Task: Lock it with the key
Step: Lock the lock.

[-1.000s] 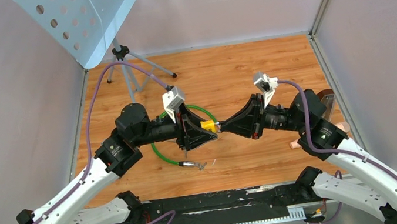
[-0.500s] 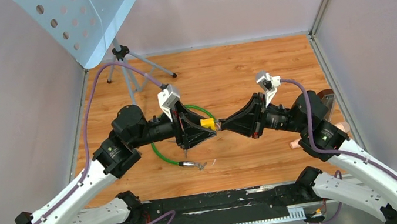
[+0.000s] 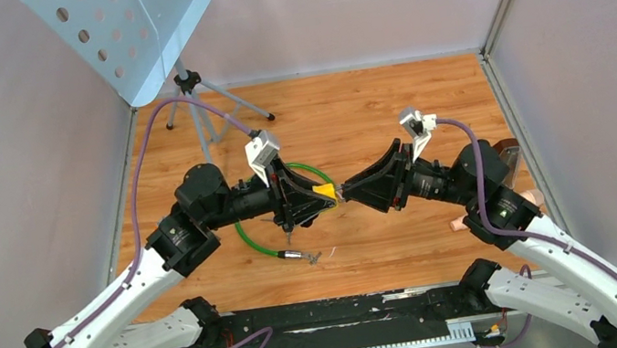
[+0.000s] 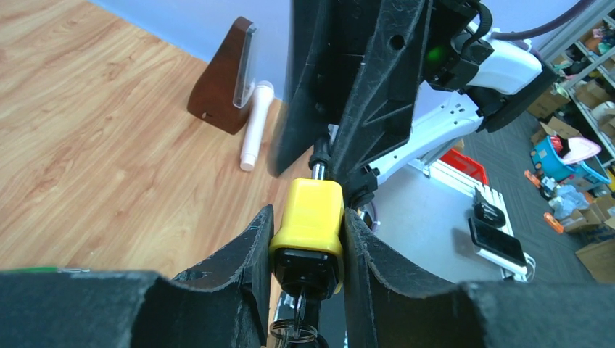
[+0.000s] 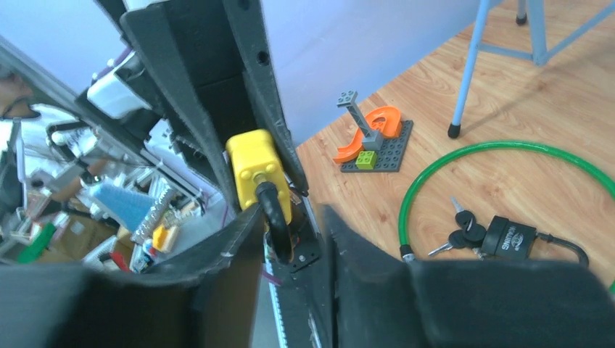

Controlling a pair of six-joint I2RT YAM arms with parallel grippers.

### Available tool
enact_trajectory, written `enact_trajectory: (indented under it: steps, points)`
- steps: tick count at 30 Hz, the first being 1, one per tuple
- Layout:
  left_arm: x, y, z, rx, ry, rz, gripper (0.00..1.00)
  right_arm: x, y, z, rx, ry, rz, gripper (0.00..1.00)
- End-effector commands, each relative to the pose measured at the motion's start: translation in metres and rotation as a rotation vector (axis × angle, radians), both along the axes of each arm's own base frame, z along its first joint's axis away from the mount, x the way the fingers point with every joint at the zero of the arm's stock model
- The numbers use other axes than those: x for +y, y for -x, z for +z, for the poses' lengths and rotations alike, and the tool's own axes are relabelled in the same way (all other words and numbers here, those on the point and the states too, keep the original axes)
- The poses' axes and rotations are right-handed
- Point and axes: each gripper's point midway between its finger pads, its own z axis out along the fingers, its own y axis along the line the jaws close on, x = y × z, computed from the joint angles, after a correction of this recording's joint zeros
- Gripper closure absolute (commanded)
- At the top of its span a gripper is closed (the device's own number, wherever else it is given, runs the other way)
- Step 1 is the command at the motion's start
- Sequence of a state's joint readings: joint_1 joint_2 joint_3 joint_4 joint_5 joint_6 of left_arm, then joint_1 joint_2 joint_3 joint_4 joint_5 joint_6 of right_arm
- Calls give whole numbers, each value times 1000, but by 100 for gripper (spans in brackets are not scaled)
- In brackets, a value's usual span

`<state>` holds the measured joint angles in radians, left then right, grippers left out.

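A yellow padlock (image 3: 323, 192) hangs in mid-air between the two arms, above the wooden table. My left gripper (image 4: 307, 243) is shut on its yellow body (image 4: 307, 216). A key (image 4: 302, 310) on a ring sticks out of the lock's black underside. In the right wrist view the padlock (image 5: 254, 165) points its dark shackle (image 5: 276, 217) into my right gripper (image 5: 291, 217). Those jaws stand apart: the shackle lies against the left finger, and a gap shows to the right finger. In the top view my right gripper (image 3: 344, 192) meets the left gripper (image 3: 323, 199) at the lock.
A green cable lock (image 3: 246, 239) with a black body (image 5: 512, 236) and spare keys (image 5: 461, 230) lies on the table under the left arm. A music stand (image 3: 201, 107) is at the back left, a brown metronome (image 4: 225, 87) and a white tube (image 4: 255, 125) at the right, a brick model (image 5: 373, 139) at the left.
My right gripper, shut on the shackle a second ago, has come open. My left wrist has rolled a little, turning the padlock with it.
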<state>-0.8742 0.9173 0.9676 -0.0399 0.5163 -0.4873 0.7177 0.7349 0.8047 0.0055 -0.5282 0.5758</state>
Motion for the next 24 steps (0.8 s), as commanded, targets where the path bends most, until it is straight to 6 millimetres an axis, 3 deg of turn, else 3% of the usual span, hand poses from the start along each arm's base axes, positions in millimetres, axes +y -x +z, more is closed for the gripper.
enact_trajectory:
  steps: [1,4,8,16,24]
  points:
    - [-1,3,26,-44,72,-7,100,-6,-22,2,-4,-5,-107,55]
    - [3,-2,27,-41,51,28,100,-12,-26,-7,12,17,-129,38]
    - [10,-9,26,-43,37,67,100,-21,-24,-7,-12,17,-140,38]
    - [12,-7,24,-44,28,40,100,-17,-7,-7,-112,46,-29,51]
    - [8,1,30,-62,48,-25,100,-10,-3,-12,-134,67,33,66]
